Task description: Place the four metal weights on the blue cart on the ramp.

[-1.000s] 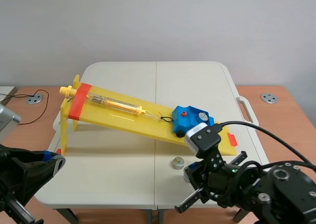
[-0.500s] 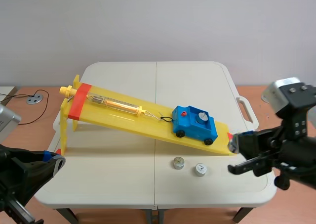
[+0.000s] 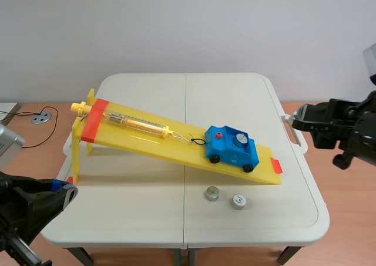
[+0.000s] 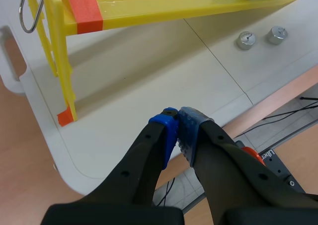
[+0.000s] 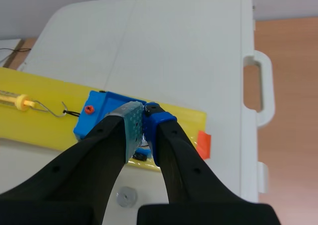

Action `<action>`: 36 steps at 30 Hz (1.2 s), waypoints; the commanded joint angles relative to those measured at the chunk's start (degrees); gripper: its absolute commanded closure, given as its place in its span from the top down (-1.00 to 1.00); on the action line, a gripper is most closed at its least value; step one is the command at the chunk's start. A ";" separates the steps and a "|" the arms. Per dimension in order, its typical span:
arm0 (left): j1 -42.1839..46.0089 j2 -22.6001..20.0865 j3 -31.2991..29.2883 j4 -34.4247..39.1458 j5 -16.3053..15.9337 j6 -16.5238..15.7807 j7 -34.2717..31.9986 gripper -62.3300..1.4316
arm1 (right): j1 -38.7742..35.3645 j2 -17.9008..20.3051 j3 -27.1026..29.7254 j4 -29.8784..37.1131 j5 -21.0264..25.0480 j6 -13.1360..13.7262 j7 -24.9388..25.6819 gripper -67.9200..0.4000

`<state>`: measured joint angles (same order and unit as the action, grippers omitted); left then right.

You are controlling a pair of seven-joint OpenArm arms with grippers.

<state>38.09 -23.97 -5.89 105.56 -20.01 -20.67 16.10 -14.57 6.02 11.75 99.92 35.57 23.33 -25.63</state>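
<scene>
Scene view alone shows weight [image 3: 239, 138] riding blue cart [image 3: 232, 151]; two loose weights [image 3: 212, 193] [image 3: 238, 201] on desk [image 3: 147, 213] near cart, robot side. Left gripper [image 4: 177, 118], right gripper [image 5: 144, 110]: fingers clenched, empty.

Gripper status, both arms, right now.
Left gripper: closed, holding nothing.
Right gripper: closed, nothing visible between its pads.

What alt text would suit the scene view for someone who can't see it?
A blue toy cart carrying one round metal weight sits low on a slanted yellow plastic ramp on a white table. Two more weights lie on the table before the ramp; black robot arms flank it.
</scene>
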 commanded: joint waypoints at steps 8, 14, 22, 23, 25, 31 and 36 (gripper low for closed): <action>-0.83 0.28 -0.83 3.82 -4.24 -0.55 -5.51 -0.85 | 14.29 -2.43 -5.53 -9.18 3.34 1.84 7.32 -0.97; -0.83 0.28 -0.83 3.82 -4.24 -0.55 -5.49 -0.85 | 18.32 -4.61 -7.89 -15.32 1.90 1.84 7.74 -0.97; -0.81 0.28 -0.83 3.82 -4.24 -0.55 -5.05 -0.85 | 19.37 -6.62 -8.20 -19.87 0.39 1.55 10.14 -0.97; -0.81 0.28 -0.83 3.82 -4.24 -0.55 -5.03 -0.85 | 19.37 -6.71 -8.20 -20.37 0.37 1.55 10.21 -0.97; -0.81 0.28 -0.83 3.82 -4.24 -0.55 -5.01 -0.85 | 19.37 -6.73 -8.24 -21.40 0.02 1.55 10.80 -0.97; -0.83 0.28 -0.83 3.82 -4.24 -0.55 -4.90 -0.85 | 19.34 -6.67 -8.24 -22.69 -1.77 1.53 11.58 -0.97; -0.83 0.28 -0.83 3.82 -4.24 -0.55 -4.85 -0.85 | 19.28 -6.54 -7.78 -22.69 -1.79 1.55 10.36 -0.75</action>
<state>38.09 -23.94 -5.89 105.56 -20.01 -20.67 16.14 -0.01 -1.28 3.25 72.69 29.98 23.14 -23.44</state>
